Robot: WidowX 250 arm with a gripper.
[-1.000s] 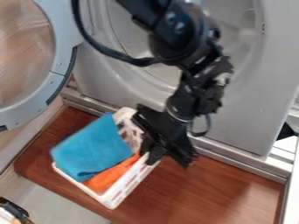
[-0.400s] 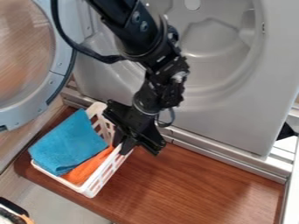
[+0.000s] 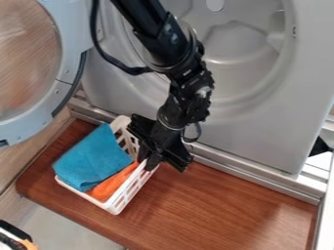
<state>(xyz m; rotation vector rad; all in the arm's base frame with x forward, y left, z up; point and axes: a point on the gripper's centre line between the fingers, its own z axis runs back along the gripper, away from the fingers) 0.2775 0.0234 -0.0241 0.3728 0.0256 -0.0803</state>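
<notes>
So the gripper (image 3: 149,162) is clamped pretty much closed on the side of the white basket (image 3: 116,207), down on the brown board (image 3: 221,210). Basket's got a blue towel (image 3: 91,158) and an orange cloth (image 3: 112,184) in it. Grey washer (image 3: 261,127) right behind, door (image 3: 69,53) swung open on the image's left, and the arm blocks part of the drum opening.

White plastic basket (image 3: 115,207) with slotted walls, upright on the left part of the reddish-brown wooden bench (image 3: 215,207), set obliquely to its edges. A blue cloth (image 3: 93,158), folded into a flat, roughly rectangular pad, lies slanted in the basket, partly over its outer rim; a crumpled orange cloth (image 3: 112,185) lies beside it, along the slotted near wall.
</notes>
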